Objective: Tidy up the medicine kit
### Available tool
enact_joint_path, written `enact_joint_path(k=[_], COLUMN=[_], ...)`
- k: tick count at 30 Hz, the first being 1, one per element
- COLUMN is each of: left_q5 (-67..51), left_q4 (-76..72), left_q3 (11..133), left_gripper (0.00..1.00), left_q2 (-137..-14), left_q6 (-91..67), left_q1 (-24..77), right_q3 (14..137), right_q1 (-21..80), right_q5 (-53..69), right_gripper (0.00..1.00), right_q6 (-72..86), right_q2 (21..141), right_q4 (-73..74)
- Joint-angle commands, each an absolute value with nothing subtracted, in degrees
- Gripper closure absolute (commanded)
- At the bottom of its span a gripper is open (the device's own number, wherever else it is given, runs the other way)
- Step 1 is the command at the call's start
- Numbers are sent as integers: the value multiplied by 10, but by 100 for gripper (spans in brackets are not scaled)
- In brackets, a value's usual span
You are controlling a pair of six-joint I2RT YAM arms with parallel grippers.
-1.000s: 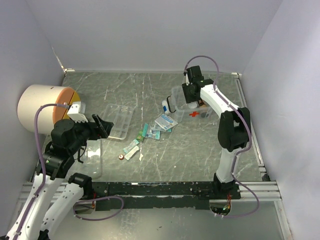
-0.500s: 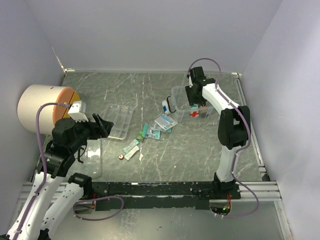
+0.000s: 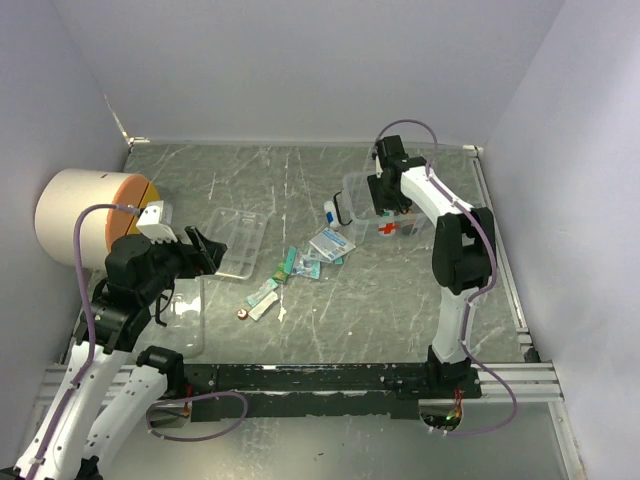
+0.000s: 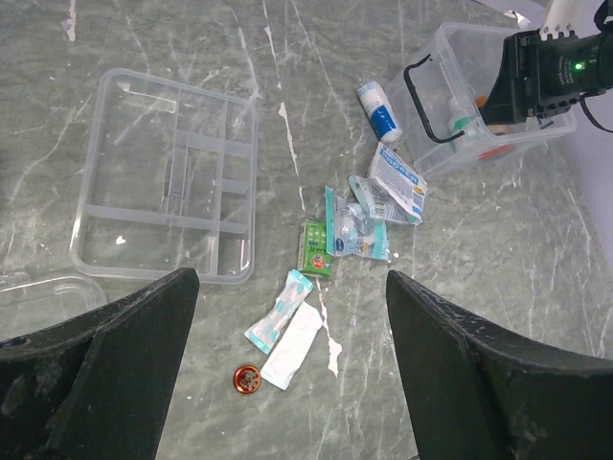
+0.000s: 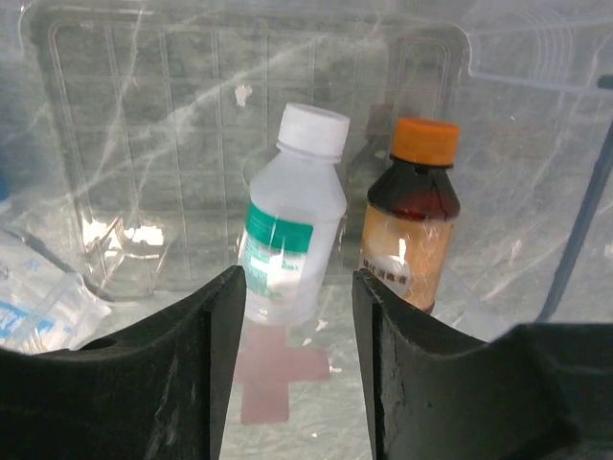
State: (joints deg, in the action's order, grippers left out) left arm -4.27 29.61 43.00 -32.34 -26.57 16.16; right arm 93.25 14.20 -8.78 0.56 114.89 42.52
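At the far left, a cream and orange roll (image 3: 85, 215) sits by the wall. The left gripper (image 3: 205, 252) hangs above the table's left side with its jaws wide apart and nothing between them. Under it, at the near left, lies a clear lid-like container (image 4: 38, 292). Just beyond that lies a clear divided tray (image 4: 168, 192) with nothing in its compartments.

Loose supplies are scattered in the middle of the table. A small copper-coloured disc (image 4: 248, 379) lies nearest, with a white sachet (image 4: 292, 345) and a teal sachet (image 4: 278, 309) just beside it. A green packet (image 4: 315, 247) lies farther on. To its right are clear-wrapped pieces (image 4: 356, 230) and blue-and-white packets (image 4: 397, 182). A small white tube with a blue label (image 4: 381, 111) lies close to the box.

At the far right is the clear medicine box (image 4: 450, 57), which has a black handle and a red cross. The right gripper (image 3: 385, 195) is at the box with its jaws apart, gripping nothing. Past its fingers (image 5: 215, 383) a white bottle with a green label (image 5: 292, 249) and an amber bottle with an orange cap (image 5: 412, 230) sit side by side in the box. I cannot tell whether they stand or lie.
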Motion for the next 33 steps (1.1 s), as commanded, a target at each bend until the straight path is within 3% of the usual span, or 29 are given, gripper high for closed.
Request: enact_joint_path(k=[1,9,16,25,28,33], left_q5=[-46,-46,-49,-49,-59,-58], left_q4=[293,293,293,293,290,290], left_q3=[432,432,432,432,431,432], left_gripper=[10,10,10,10,9,8], left_q2=[-324,-329,-329,-330,-330,-329], left_q6=[-262,-262,-262,-261,-260,-259], left_q1=[152,148,144,143,142,142], right_q3=[966,959,927,938,942,951], right_q1=[149,152,152,152,154,161], right_q5=[-93,-154,-204,-210,-202,-155], right_gripper=[52,61,61,53,39,34], right_q6=[14,8,4,17,27,52], right_q2=[1200,1219,1201,1186,1164,1092], right_q4=[433,435,428,443,447,440])
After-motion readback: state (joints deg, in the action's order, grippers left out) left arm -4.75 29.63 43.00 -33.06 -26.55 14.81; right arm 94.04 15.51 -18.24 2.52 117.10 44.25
